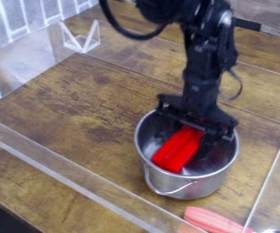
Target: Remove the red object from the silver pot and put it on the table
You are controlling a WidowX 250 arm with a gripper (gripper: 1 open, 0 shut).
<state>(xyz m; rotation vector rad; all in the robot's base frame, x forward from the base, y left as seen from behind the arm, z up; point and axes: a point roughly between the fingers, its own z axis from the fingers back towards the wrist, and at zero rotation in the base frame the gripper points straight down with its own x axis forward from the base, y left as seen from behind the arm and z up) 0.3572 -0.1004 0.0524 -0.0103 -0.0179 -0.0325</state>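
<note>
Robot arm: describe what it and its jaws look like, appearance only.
The arm is matte black throughout, built of angular, jointed segments. A thin black cable loops beside its upper section. It ends in a wide black gripper with a flat crossbar and short dark jaws. No markings are legible.

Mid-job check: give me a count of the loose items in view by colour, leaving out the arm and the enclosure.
Bright red: 1, the flat rectangular red block, tilted inside the pot under the gripper
Silver: 1, the round shiny steel pot on the wooden table
Salmon-red: 1, a rounded handle-like thing at the bottom edge
Total: 3
</note>
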